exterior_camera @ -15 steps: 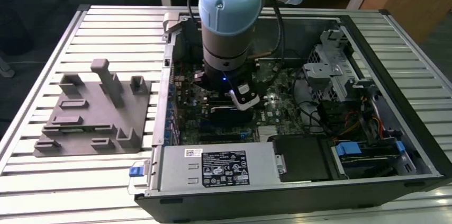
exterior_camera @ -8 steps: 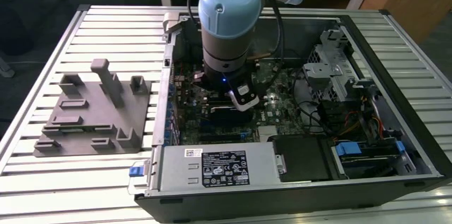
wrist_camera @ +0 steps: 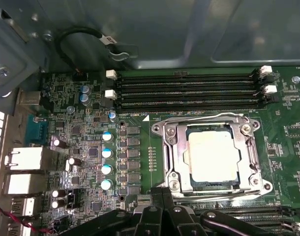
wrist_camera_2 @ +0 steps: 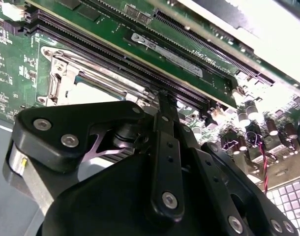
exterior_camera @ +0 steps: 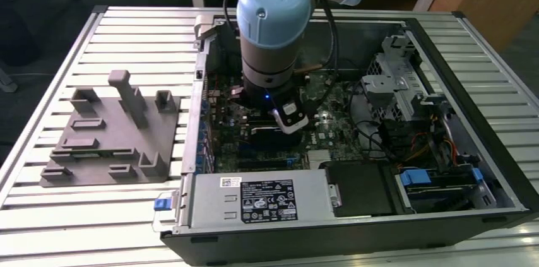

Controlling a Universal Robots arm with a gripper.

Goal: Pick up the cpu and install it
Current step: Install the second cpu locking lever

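I saw the cpu (wrist_camera: 212,156) seated in the socket frame (wrist_camera: 175,132), centre-right of the first wrist view. The gripper (wrist_camera: 162,209) was clenched; any sideways drag risked bending pins.

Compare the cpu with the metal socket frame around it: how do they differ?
The cpu is a flat, pale, plain square; the socket frame is an open silver bracket with screws at its corners. The cpu lies inside, the frame surrounds it. Both sit on the green motherboard, square to each other.
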